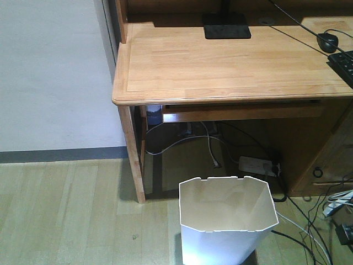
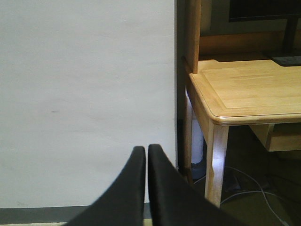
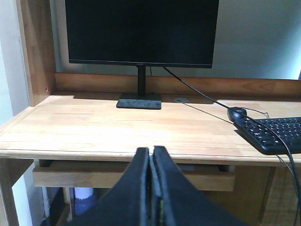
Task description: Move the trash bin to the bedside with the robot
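Your left gripper (image 2: pixel 146 150) has its two black fingers drawn together, with only a hairline seam between them and nothing held. It faces a plain white wall (image 2: pixel 84 94), and the corner of the wooden worktop (image 2: pixel 249 89) lies to its right.

Your right gripper (image 3: pixel 151 151) is likewise closed, its fingers pressed flat against each other and empty. It points straight at the front edge of the worktop, roughly level with that edge.

The trash bin (image 1: pixel 215 245) shows only in the front-facing view. It stands upright on the wood-plank floor (image 1: pixel 66 210) at the bottom of that view, right of centre. Its notched rim is open upward, its inside is cream-coloured, and no contents are visible. Its white walls taper downward, and its base is cut off by the edge of the view.

The bin appears in neither wrist view, and neither gripper appears in the front-facing view. You therefore cannot fix the spacing between them from these views. Neither gripper is touching the bin.

Just behind the bin, under the worktop, a white power strip (image 1: pixel 256 164) lies on the floor among loose cables (image 1: pixel 182 144). More cables run along the floor to the bin's right.

On the worktop, a black keyboard (image 3: pixel 273 134) and a mouse (image 3: pixel 236 113) sit at the right. A dark monitor (image 3: pixel 141 30) on a flat black base (image 3: pixel 139 102) stands at the back.
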